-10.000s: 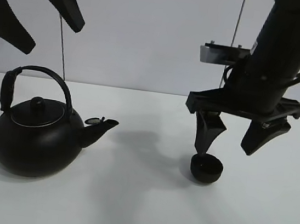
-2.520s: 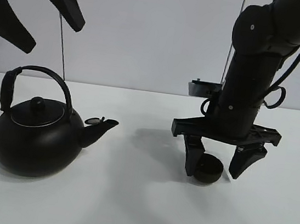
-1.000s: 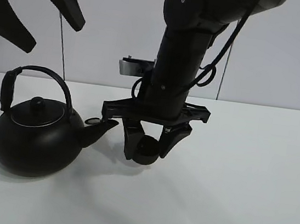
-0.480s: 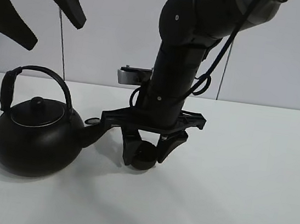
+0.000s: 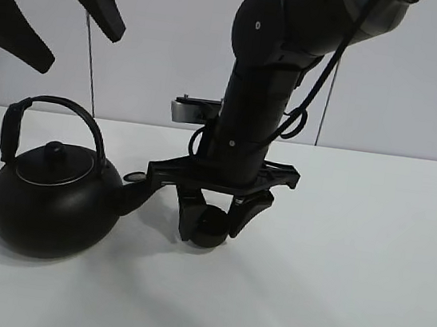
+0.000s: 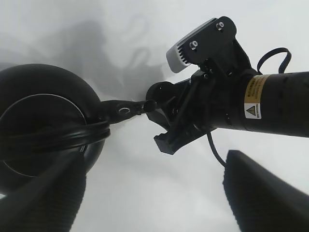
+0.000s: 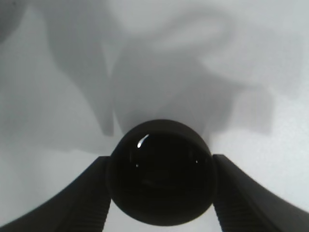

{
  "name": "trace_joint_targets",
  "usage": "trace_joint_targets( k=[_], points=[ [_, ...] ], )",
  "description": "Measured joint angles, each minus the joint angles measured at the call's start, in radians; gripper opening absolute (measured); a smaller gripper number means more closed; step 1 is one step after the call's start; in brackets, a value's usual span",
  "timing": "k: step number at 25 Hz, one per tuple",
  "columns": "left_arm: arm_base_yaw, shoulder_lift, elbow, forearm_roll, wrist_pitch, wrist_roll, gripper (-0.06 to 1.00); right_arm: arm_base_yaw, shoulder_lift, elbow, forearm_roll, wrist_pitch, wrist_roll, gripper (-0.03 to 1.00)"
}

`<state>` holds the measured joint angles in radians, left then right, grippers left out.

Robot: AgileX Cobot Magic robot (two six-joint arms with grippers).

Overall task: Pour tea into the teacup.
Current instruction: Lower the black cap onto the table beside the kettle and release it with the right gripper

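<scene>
White table (image 5: 362,295) carries the black kettle (image 5: 49,198), spout pointing right. Left hand (image 5: 56,17) is raised above it, fingers spread wide, gripping nothing. Right hand (image 5: 213,226) is clenched on the teacup (image 5: 209,232), one finger on each side, just beside the spout tip. Teacup is upright, mouth up; round, so no long axis.

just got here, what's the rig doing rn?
The right gripper is shut on the teacup, holding it low beside the spout of the kettle. Whether the cup rests on the table is unclear. The left gripper hangs open high above the kettle, touching nothing. No pouring yet.
</scene>
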<state>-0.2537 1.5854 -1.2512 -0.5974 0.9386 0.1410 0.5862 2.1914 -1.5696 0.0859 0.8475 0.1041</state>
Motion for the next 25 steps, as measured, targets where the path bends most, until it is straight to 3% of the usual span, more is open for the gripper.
trace_joint_targets(
  k=[25],
  points=[
    [0.0,0.0,0.0,0.0,-0.001,0.0,0.57,0.0,0.008,-0.003,-0.002,-0.009,0.0,0.4]
  ],
)
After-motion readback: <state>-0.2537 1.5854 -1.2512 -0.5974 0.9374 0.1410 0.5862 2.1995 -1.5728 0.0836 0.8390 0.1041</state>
